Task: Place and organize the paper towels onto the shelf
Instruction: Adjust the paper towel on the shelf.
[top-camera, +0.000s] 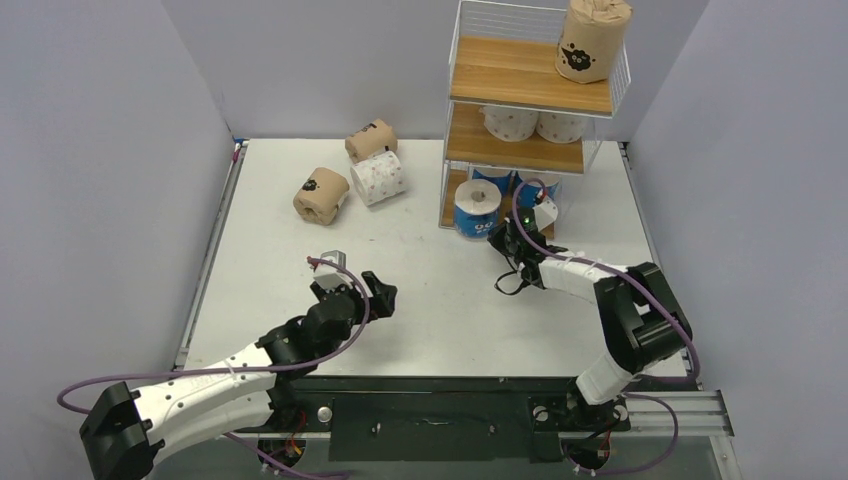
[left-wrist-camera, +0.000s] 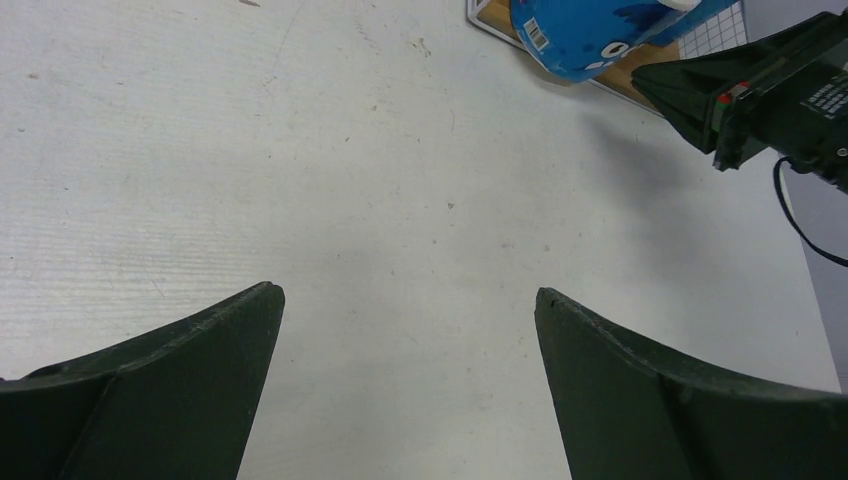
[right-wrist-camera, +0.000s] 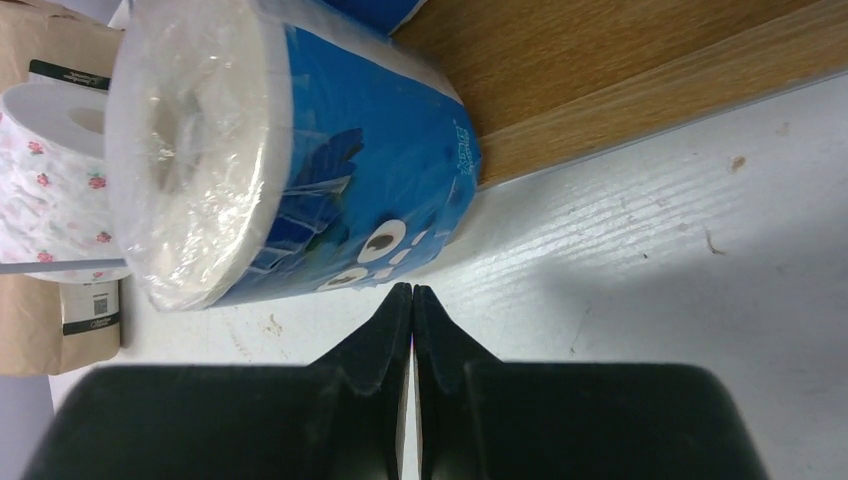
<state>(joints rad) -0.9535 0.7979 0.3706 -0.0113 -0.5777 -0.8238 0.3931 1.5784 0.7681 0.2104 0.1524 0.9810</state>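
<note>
Right wrist view: right gripper (right-wrist-camera: 412, 300) pinched together, empty, blue roll (right-wrist-camera: 300, 150) just ahead, probably to push it onto the shelf (right-wrist-camera: 620, 70).

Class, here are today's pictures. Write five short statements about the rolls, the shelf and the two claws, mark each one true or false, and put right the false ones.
1. A brown roll stands on the top board of the shelf. True.
2. The left claw grips a roll. False: it is open and empty, over the bare table.
3. The right claw is shut with nothing between its fingers. True.
4. Three white dotted rolls sit on the middle board. False: two do; the third lies on the table.
5. Two brown rolls lie on the table. True.
</note>
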